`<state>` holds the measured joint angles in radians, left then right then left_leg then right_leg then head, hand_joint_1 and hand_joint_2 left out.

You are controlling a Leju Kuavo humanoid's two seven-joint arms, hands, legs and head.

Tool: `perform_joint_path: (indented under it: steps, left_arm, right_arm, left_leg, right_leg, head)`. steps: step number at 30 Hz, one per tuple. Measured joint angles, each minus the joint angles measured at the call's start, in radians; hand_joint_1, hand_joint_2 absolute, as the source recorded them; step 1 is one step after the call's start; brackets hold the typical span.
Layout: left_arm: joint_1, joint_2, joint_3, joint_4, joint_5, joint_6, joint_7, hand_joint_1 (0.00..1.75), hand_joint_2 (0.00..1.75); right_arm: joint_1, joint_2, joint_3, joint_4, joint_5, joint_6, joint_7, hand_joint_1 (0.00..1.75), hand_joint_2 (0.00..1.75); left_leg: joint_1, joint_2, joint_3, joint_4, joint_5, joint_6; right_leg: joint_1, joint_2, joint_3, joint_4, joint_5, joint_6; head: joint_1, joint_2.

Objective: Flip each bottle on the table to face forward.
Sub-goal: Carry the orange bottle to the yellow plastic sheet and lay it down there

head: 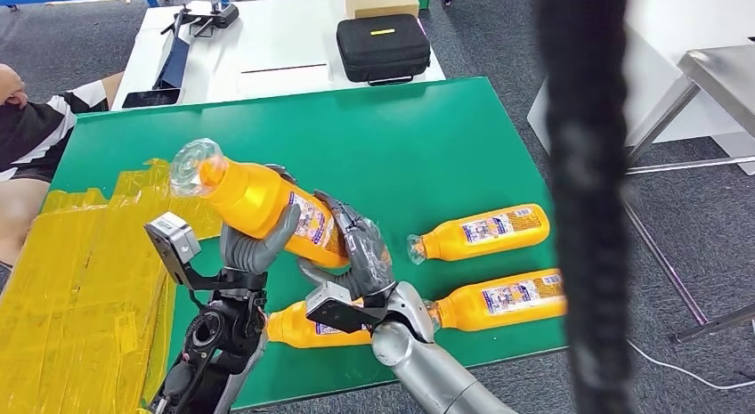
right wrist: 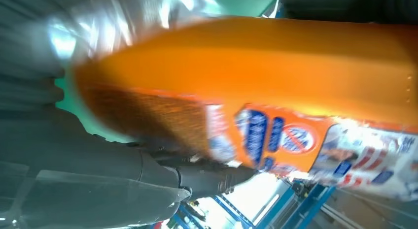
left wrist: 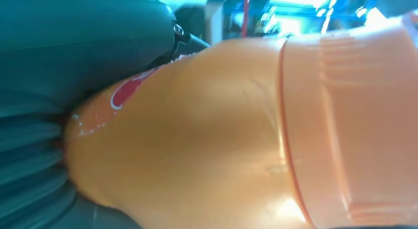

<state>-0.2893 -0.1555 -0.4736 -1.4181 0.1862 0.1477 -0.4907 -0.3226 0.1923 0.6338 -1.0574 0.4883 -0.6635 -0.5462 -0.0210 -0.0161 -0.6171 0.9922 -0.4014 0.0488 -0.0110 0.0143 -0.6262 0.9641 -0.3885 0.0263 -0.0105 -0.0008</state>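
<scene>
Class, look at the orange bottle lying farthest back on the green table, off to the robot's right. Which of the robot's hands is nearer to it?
Right. The right hand is at the raised bottle just beside the far bottle; the left hand holds the raised bottle farther away.

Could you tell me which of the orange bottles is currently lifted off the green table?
The tilted bottle gripped by the left hand; the other three lie flat.

free: far green table (head: 356, 138) | blocked: three lying bottles (head: 481, 231) near edge — yellow tape (head: 80, 280) left
</scene>
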Motion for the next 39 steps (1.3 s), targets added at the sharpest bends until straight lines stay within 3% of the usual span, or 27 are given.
perform_joint_path:
  steps: [2, 4, 7, 9, 12, 14, 16, 18, 19, 21, 24, 30, 34, 39]
  left_arm:
    - [-0.003, 0.001, 0.0, -0.011, -0.051, 0.054, -0.018, 1.75, 1.75]
    - [-0.006, 0.005, 0.0, -0.019, -0.206, 0.189, -0.043, 1.75, 1.75]
    - [-0.012, 0.012, 0.011, -0.021, -0.68, 0.458, -0.031, 1.75, 1.75]
    - [-0.01, 0.007, 0.046, -0.021, -1.046, 0.531, 0.002, 1.75, 1.75]
    - [0.002, -0.013, 0.127, -0.025, -1.52, 0.546, 0.104, 1.75, 1.75]
    - [-0.01, 0.011, 0.146, -0.016, -1.689, 0.548, 0.276, 1.75, 1.75]
    - [-0.062, 0.079, 0.1, 0.022, -1.737, 0.547, 0.533, 1.75, 1.75]
    - [-0.14, 0.162, -0.005, 0.082, -1.748, 0.528, 0.79, 1.75, 1.75]
    - [-0.181, 0.2, -0.073, 0.116, -1.75, 0.502, 0.884, 1.75, 1.75]
    - [-0.253, 0.261, -0.218, 0.186, -1.752, 0.428, 0.977, 1.75, 1.75]
    - [-0.302, 0.312, -0.357, 0.317, -1.754, 0.364, 0.945, 1.75, 1.75]
    - [-0.339, 0.353, -0.421, 0.501, -1.752, 0.358, 0.9, 1.75, 1.75]
    - [-0.345, 0.359, -0.415, 0.575, -1.753, 0.318, 0.866, 1.75, 1.75]
    - [-0.343, 0.355, -0.324, 0.684, -1.752, 0.279, 0.833, 1.75, 1.75]
  right_arm:
    - [0.016, -0.008, -0.004, -0.033, 0.001, -0.007, 0.01, 0.0, 1.75]
    - [0.036, -0.02, -0.012, -0.081, 0.012, -0.006, 0.037, 0.0, 1.75]
    - [0.073, -0.042, -0.025, -0.165, 0.04, 0.013, 0.085, 0.0, 1.75]
    - [0.098, -0.057, -0.032, -0.217, 0.055, 0.034, 0.112, 0.0, 1.75]
    - [0.136, -0.081, -0.045, -0.293, 0.067, 0.051, 0.14, 0.0, 1.75]
    - [0.159, -0.1, -0.057, -0.341, 0.072, 0.056, 0.155, 0.0, 1.75]
    - [0.178, -0.117, -0.07, -0.382, 0.078, 0.065, 0.17, 0.0, 1.75]
    - [0.196, -0.131, -0.082, -0.417, 0.093, 0.081, 0.184, 0.0, 1.75]
    - [0.203, -0.137, -0.087, -0.432, 0.104, 0.092, 0.192, 0.0, 1.75]
    - [0.215, -0.145, -0.096, -0.455, 0.133, 0.127, 0.213, 0.0, 1.75]
    - [0.231, -0.15, -0.111, -0.486, 0.175, 0.192, 0.238, 0.0, 1.75]
    - [0.254, -0.158, -0.14, -0.52, 0.197, 0.228, 0.25, 0.0, 1.75]
    - [0.262, -0.163, -0.152, -0.531, 0.206, 0.238, 0.251, 0.0, 1.75]
    - [0.289, -0.172, -0.179, -0.55, 0.205, 0.249, 0.251, 0.0, 1.75]
  left_leg:
    - [0.0, 0.0, 0.0, 0.0, 0.0, 0.0]
    - [0.0, 0.0, 0.0, 0.0, 0.0, 0.0]
    - [0.0, 0.0, 0.0, 0.0, 0.0, 0.0]
    - [0.0, 0.0, 0.0, 0.0, 0.0, 0.0]
    - [0.0, 0.0, 0.0, 0.0, 0.0, 0.0]
    - [0.0, 0.001, 0.0, 0.0, 0.0, 0.0]
    - [0.0, 0.001, 0.0, 0.0, 0.0, 0.0]
    - [0.001, 0.0, 0.0, 0.0, 0.002, -0.001]
    - [0.001, -0.001, -0.001, 0.0, 0.003, -0.002]
    - [0.002, -0.003, -0.001, 0.0, 0.004, -0.003]
    - [0.002, 0.002, 0.0, 0.0, 0.004, -0.003]
    - [0.001, 0.004, -0.002, 0.0, 0.004, -0.003]
    - [0.001, 0.003, -0.002, 0.0, 0.004, -0.003]
    - [0.001, 0.004, -0.002, 0.0, 0.004, -0.003]
  right_leg:
    - [0.0, 0.0, 0.0, 0.0, 0.0, 0.0]
    - [0.0, 0.0, 0.0, 0.0, 0.0, 0.0]
    - [0.0, 0.0, 0.0, 0.0, 0.0, 0.0]
    - [0.0, 0.0, 0.0, 0.0, 0.0, 0.0]
    - [0.0, 0.0, 0.0, 0.0, 0.0, 0.0]
    - [0.0, 0.0, -0.001, 0.0, 0.0, 0.0]
    - [0.0, 0.0, -0.002, 0.0, 0.001, -0.001]
    - [0.001, 0.0, -0.002, 0.0, 0.002, -0.002]
    - [0.001, -0.001, -0.002, 0.0, 0.002, -0.003]
    - [0.001, -0.002, 0.0, 0.0, 0.002, -0.003]
    - [0.001, 0.001, -0.001, 0.001, 0.003, -0.003]
    - [0.001, 0.003, -0.003, 0.0, 0.004, -0.005]
    - [0.001, 0.002, -0.003, 0.0, 0.004, -0.005]
    - [0.001, 0.002, -0.003, 0.0, 0.004, -0.005]
  head:
    - [0.0, 0.0]
    - [0.0, 0.0]
    - [0.0, 0.0]
    - [0.0, 0.0]
    - [0.0, 0.0]
    - [0.0, 0.0]
    - [0.0, 0.0]
    - [-0.001, 0.0]
    - [-0.001, 0.0]
    - [0.0, 0.0]
    - [0.0, 0.0]
    - [0.0, 0.0]
    - [0.0, 0.0]
    - [0.0, 0.0]
